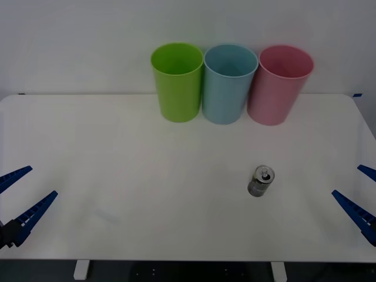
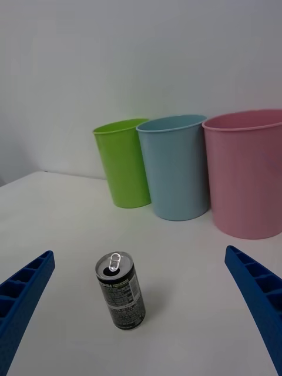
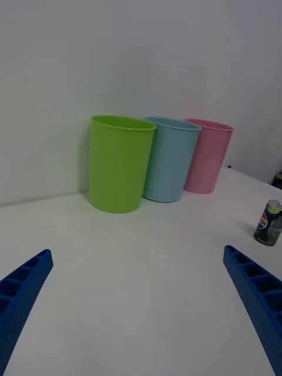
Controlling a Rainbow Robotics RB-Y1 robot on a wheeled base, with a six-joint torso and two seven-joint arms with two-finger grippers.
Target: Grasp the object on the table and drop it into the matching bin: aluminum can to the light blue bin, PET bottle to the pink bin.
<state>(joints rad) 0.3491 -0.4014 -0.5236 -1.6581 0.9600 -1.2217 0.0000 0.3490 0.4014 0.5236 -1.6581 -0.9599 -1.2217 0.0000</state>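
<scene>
While the aluminum can (image 1: 261, 181) stands upright on the counter (image 1: 147, 176), the right gripper (image 1: 359, 198) waits well apart, fingers (image 2: 258, 299) released; the left gripper (image 1: 20, 197) likewise.

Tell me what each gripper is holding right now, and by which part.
Nothing is held. The left gripper and right gripper are both open at the table's near corners; the aluminum can stands alone, nearer the right gripper.

Plain pale wall (image 1: 70, 41) behind, evenly lit; dark floor (image 1: 176, 271) below.
</scene>
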